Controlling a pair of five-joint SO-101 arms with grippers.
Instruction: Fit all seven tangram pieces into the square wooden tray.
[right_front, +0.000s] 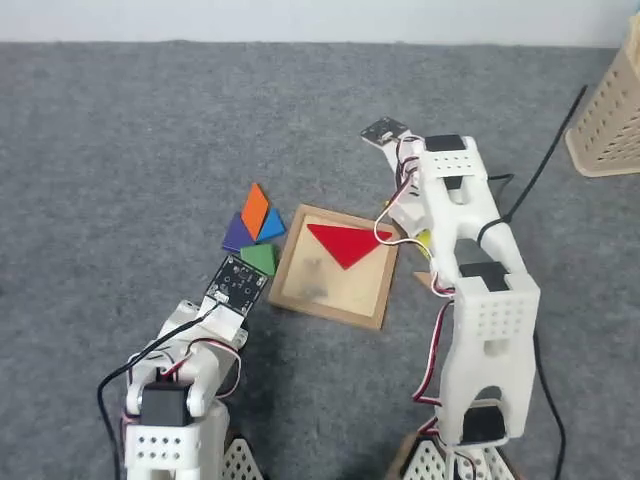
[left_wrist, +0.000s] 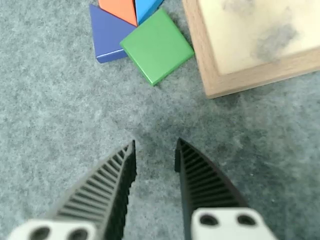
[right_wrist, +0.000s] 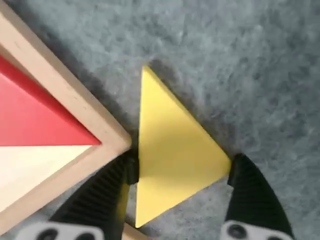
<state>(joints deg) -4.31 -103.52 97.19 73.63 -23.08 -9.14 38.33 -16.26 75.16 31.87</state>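
Although it serves as the table (right_front: 110, 140), the surface is grey short-pile felt, matte and fuzzy. Pieces are flat, smooth-painted blocks with crisp edges.

Tray (right_front: 325, 308): shallow square of pale wood with a raised rim, floor scuffed with grey smudges. It sits mid-table, turned a little off square. Inside: one large red triangle (right_front: 345, 243), long side against the far rim, apex pointing at the tray centre.

Just beside the tray's left side is a tight cluster, pieces touching: orange parallelogram (right_front: 255, 207), blue triangle (right_front: 271, 225), purple piece (right_front: 236, 234), green square (right_front: 260, 259). Green square is nearest the tray.

Left gripper (left_wrist: 155, 145): black ribbed jaws released, a gap between the tips, over bare felt near the green square and a tray corner.

Right gripper (right_wrist: 184, 164): jaws spread, one either side of the yellow triangle (right_wrist: 170, 145), which lies flat on the felt just beside the tray's outer corner.

Pale perforated basket (right_front: 610, 110) stands at the far right edge.
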